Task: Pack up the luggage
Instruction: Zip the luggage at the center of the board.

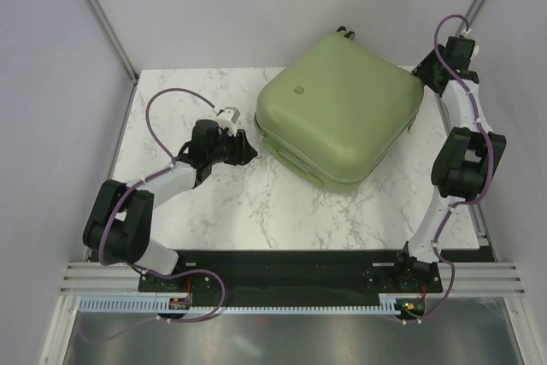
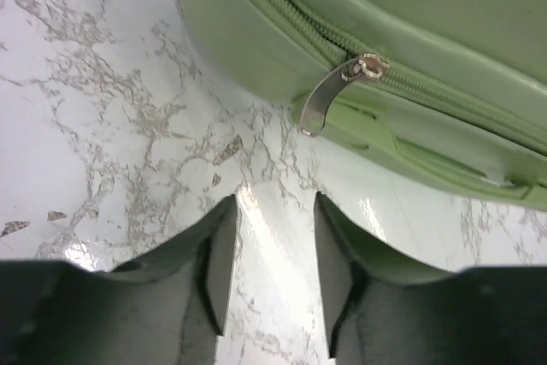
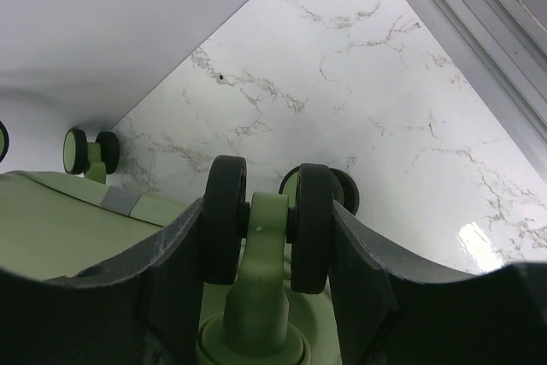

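The luggage (image 1: 342,108) lies shut, its contents hidden. The left gripper (image 2: 273,201) stands partly open and empty near the zipper pull (image 2: 323,102). The right gripper (image 3: 267,209) clamps a twin wheel (image 3: 309,220).

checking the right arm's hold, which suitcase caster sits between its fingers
The near twin-wheel caster, flanked by the fingers of the right gripper; the other caster stands free at far left.

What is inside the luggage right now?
Nothing inside shows: the luggage lies closed on the table, shell halves together, zipper pull hanging at the seam. Any contents are covered by the shell.
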### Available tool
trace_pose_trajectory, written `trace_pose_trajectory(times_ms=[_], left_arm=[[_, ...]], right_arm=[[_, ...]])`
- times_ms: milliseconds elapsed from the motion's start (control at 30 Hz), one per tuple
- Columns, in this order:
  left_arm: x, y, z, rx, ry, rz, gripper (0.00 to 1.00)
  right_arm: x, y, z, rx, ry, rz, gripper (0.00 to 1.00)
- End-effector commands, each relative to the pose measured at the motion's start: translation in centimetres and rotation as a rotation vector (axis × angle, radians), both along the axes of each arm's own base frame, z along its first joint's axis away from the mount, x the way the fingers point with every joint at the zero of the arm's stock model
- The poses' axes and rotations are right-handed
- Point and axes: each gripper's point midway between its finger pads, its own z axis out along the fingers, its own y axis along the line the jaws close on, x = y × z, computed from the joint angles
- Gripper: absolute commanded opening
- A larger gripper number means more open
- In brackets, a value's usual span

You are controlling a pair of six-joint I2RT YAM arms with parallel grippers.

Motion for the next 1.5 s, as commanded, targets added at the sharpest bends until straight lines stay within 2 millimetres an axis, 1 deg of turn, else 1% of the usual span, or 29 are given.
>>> trace_pose_trajectory(times_ms=[0,33,67,133,200,233,267,333,400,433,567,667,733,767,833,933,967,1033,1067,1133,1167,1200,1233,1267,1300,1333,1367,1433,1467], left_arm=[[-1.3,-1.5,2.2,-0.107,-0.023,-0.17,0.52],[-1.7,-2.0,2.4,-0.123,-0.02,-0.21,0.53],[-1.4,-2.4,2.9,-0.131,-0.029,-0.227,0.55],[-1.1,-2.7,2.7,-0.139,-0.023,-0.241,0.57],[-0.5,-3.0,3.1,-0.141,-0.04,-0.252,0.59],[-0.3,-3.2,2.9,-0.146,-0.039,-0.261,0.59],[0.1,-3.4,3.2,-0.149,-0.048,-0.267,0.6],[0.6,-3.5,2.9,-0.146,-0.045,-0.264,0.6],[1.7,-3.2,3.1,-0.132,-0.071,-0.229,0.6],[2.1,-3.0,2.8,-0.121,-0.073,-0.212,0.6],[3.5,-2.8,2.3,-0.11,-0.083,-0.187,0.6],[4.3,-3.1,2.6,-0.126,-0.09,-0.189,0.6],[4.9,-3.5,3.3,-0.142,-0.102,-0.193,0.6],[5.1,-3.5,3.2,-0.144,-0.1,-0.19,0.6],[5.4,-3.7,3.6,-0.15,-0.112,-0.193,0.59],[5.4,-3.9,3.5,-0.159,-0.104,-0.199,0.48],[5.4,-3.9,3.6,-0.167,-0.099,-0.198,0.39],[5.2,-4.1,3.7,-0.178,-0.096,-0.203,0.3],[5.2,-4.1,3.8,-0.184,-0.095,-0.202,0.21],[5.1,-4.1,4.0,-0.194,-0.09,-0.197,0.12],[5.1,-4.0,4.1,-0.195,-0.091,-0.189,0.02],[5.1,-3.7,3.8,-0.185,-0.087,-0.162,0.02],[5.2,-3.4,4.3,-0.182,-0.101,-0.148,0.02],[5.2,-3.1,4.3,-0.174,-0.107,-0.13,0.02],[5.5,-2.3,4.0,-0.149,-0.112,-0.08,0.02],[5.6,-1.9,4.1,-0.137,-0.123,-0.053,0.02],[5.7,-1.3,5.0,-0.124,-0.153,-0.028,0.02],[6.3,0.1,5.0,-0.078,-0.178,0.048,0.02],[6.4,0.6,5.6,-0.061,-0.203,0.063,0.02]], right_arm=[[-3.0,-0.9,-4.3,-0.065,0.172,0.059,0.0],[-3.0,-0.4,-4.3,-0.049,0.168,0.081,0.0],[-3.0,-0.4,-4.2,-0.047,0.167,0.082,0.0],[-3.0,-0.2,-4.0,-0.038,0.161,0.083,0.0],[-3.1,-0.2,-3.7,-0.035,0.152,0.081,0.0],[-3.1,0.0,-3.6,-0.033,0.152,0.083,0.0],[-3.1,0.0,-3.6,-0.033,0.15,0.084,0.0],[-3.2,0.0,-3.3,-0.034,0.147,0.086,0.0],[-3.3,0.1,-3.2,-0.038,0.148,0.091,0.0],[-3.3,0.1,-3.1,-0.039,0.146,0.093,0.0],[-3.6,0.2,-3.3,-0.043,0.153,0.103,0.0],[-3.8,0.2,-3.5,-0.045,0.158,0.106,0.0],[-4.0,0.3,-3.6,-0.044,0.163,0.106,0.0],[-4.0,0.2,-3.6,-0.043,0.162,0.105,0.0],[-4.0,0.3,-3.9,-0.044,0.167,0.107,0.0],[-4.0,0.3,-3.9,-0.042,0.167,0.107,0.0],[-4.0,0.3,-3.9,-0.041,0.168,0.107,0.0],[-4.0,0.3,-4.0,-0.04,0.169,0.108,0.0],[-3.9,0.3,-4.0,-0.041,0.166,0.108,0.0],[-3.9,0.4,-4.0,-0.037,0.166,0.108,0.0],[-3.9,0.4,-3.9,-0.036,0.165,0.11,0.0],[-3.9,0.4,-3.9,-0.037,0.165,0.111,0.0],[-4.0,0.4,-3.8,-0.037,0.165,0.111,0.0],[-3.9,0.4,-3.7,-0.037,0.162,0.11,0.0],[-4.0,0.5,-3.6,-0.036,0.16,0.111,0.0],[-4.0,0.4,-3.6,-0.038,0.159,0.11,0.0],[-4.0,0.5,-3.5,-0.034,0.158,0.109,0.0],[-4.0,0.6,-3.1,-0.032,0.15,0.104,0.0],[-4.0,0.6,-2.6,-0.031,0.14,0.103,0.0]])
